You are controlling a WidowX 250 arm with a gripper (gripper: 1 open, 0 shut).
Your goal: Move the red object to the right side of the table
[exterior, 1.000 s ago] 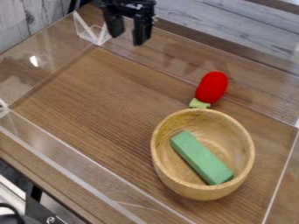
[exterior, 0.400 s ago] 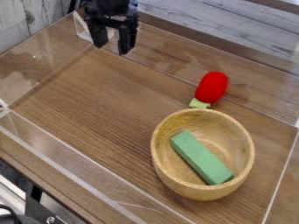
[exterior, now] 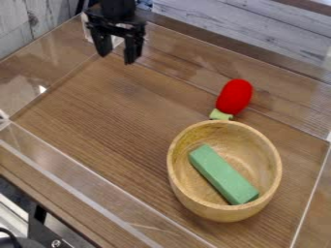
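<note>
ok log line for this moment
gripper: open, empty, far-left corner | red object: on table, touching bowl rim | green block: in bowl

red object: red, pale green stub | block: green | bowl: light wood | table: brown wood-grain

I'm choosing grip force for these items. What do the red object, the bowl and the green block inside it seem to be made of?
The red object looks like matte, fuzzy felt or plush fabric, with a pale green stub; which one is unclear. The bowl appears to be light unvarnished wood, showing faint grain and a matte rim. The green block looks matte, with flat faces, possibly painted wood or foam.
</note>
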